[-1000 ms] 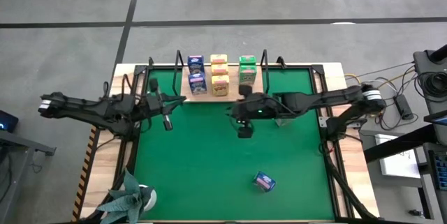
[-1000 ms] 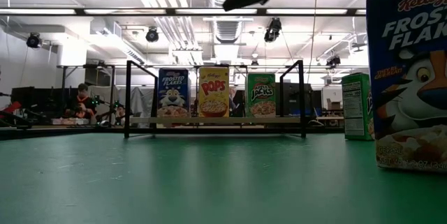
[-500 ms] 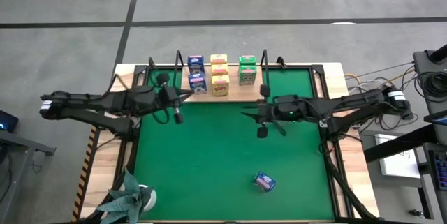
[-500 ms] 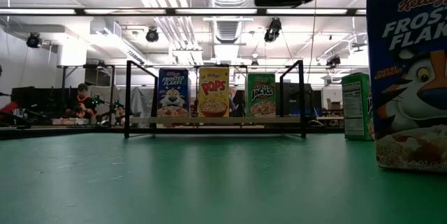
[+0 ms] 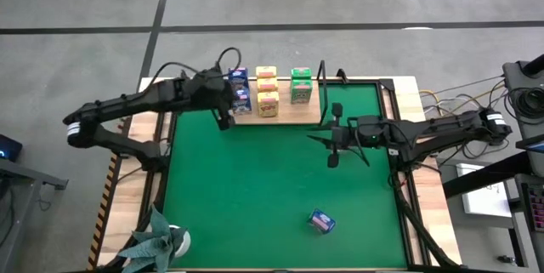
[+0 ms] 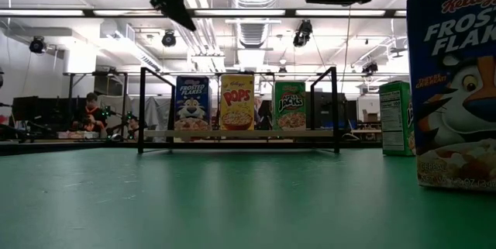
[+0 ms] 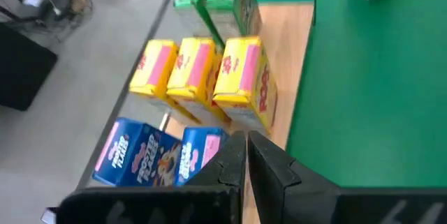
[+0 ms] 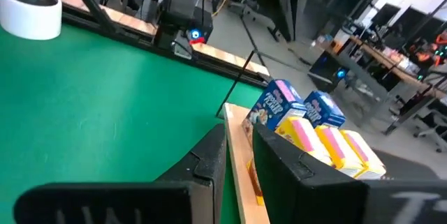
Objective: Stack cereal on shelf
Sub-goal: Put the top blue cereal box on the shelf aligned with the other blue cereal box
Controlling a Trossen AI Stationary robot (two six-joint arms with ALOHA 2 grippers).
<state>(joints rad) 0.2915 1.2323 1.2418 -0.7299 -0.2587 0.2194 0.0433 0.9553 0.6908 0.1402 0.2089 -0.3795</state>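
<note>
The shelf (image 5: 287, 111) is a wooden board at the mat's far edge, with black wire uprights. On it stand two blue cereal boxes (image 5: 240, 90), three yellow ones (image 5: 267, 91) and green ones (image 5: 300, 85). My left gripper (image 5: 223, 120) hovers shut just in front of the blue boxes (image 7: 157, 155), touching nothing. My right gripper (image 5: 332, 161) hangs over the mat, to the right of the shelf's middle, narrowly open and empty. A blue box (image 5: 321, 220) rests on the mat near the near edge. A green box (image 6: 395, 117) stands upright on the mat at the right.
A potted plant (image 5: 157, 237) sits at the mat's near left corner. Black frame rails run along both sides of the table. The green mat (image 5: 246, 188) lies bare between the shelf and the loose blue box. People sit at desks in the room beyond.
My left gripper has swung from the left side of the mat toward the far edge and the blue boxes on the shelf. My right gripper has drawn back from the mat's middle toward the right edge.
</note>
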